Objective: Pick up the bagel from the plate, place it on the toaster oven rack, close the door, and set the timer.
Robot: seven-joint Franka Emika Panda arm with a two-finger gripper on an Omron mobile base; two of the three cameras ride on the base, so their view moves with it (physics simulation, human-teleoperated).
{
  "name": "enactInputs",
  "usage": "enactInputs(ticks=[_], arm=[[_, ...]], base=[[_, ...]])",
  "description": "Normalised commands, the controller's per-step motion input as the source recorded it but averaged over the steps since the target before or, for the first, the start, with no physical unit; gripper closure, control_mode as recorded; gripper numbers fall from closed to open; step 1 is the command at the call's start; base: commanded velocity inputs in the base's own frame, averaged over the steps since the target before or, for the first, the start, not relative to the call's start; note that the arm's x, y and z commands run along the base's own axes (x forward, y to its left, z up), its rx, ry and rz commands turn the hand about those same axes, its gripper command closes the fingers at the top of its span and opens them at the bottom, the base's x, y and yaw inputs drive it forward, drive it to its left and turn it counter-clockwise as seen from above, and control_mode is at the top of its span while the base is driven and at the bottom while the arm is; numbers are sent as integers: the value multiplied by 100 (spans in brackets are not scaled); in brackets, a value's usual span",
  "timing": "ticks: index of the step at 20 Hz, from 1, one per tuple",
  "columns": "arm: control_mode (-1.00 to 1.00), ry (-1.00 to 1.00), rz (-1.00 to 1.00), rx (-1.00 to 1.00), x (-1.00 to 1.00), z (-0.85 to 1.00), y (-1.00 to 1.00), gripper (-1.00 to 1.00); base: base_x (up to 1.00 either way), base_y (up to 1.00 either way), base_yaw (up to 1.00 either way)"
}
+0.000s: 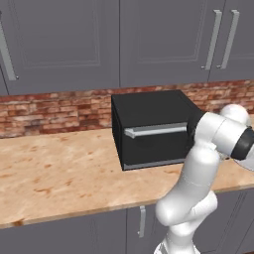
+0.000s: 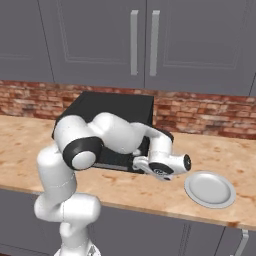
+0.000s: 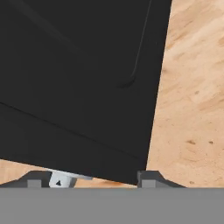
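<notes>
The black toaster oven (image 1: 149, 106) stands on the counter against the brick wall. Its door (image 1: 154, 146) is shut, with the silver bar handle (image 1: 154, 130) across its top. The rack and the bagel are hidden. The pale round plate (image 2: 210, 189) lies to the right of the oven and holds nothing. My gripper (image 2: 139, 162) is low at the oven's front right corner, close to its black face (image 3: 87, 78). In the hand view the gripper (image 3: 92, 179) is open, its fingertips (image 3: 148, 177) set wide apart just under the oven's lower edge, with a small silver part (image 3: 59, 179) between them.
Wooden counter (image 1: 59, 168) stretches wide to the left of the oven, and bare counter (image 3: 192, 96) lies beside its right side. Grey wall cabinets (image 2: 140, 40) hang above the brick backsplash (image 1: 49, 111). My own arm (image 1: 198, 173) blocks the oven's right end in the left base view.
</notes>
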Motion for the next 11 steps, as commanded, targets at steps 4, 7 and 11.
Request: enactInputs(ticks=[4,7,11], arm=[[-100,0,0,34,16,0,-78,100],[-100,0,0,26,15,0,-47,100],[-100,0,0,19,14,0,-37,100]], base=[[0,0,0],[0,0,0],[0,0,0]])
